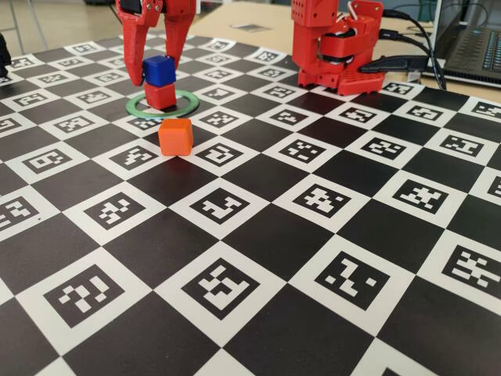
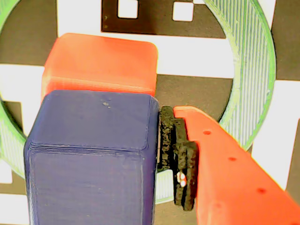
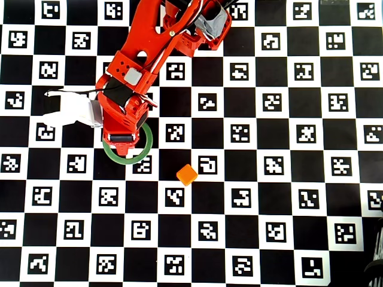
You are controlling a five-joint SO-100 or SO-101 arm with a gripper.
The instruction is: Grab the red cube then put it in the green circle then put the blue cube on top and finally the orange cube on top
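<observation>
The red cube (image 1: 161, 96) sits inside the green circle (image 1: 193, 102). The blue cube (image 1: 159, 70) is on top of it, shifted slightly off centre. My gripper (image 1: 159, 78) straddles the blue cube from above, one red finger at each side. In the wrist view the blue cube (image 2: 93, 140) fills the lower left, the black pad of the right finger (image 2: 180, 154) lies against its side, and the other finger is hidden behind it. The red cube (image 2: 101, 63) and the ring (image 2: 253, 70) show beneath. The orange cube (image 1: 175, 136) stands on the mat just in front of the ring; it also shows in the overhead view (image 3: 187, 174).
The arm's red base (image 1: 337, 47) stands at the back of the checkerboard marker mat. A laptop (image 1: 473, 43) and cables lie at the back right. In the overhead view the arm (image 3: 137, 72) covers the stack, and a white part (image 3: 69, 110) sticks out to its left.
</observation>
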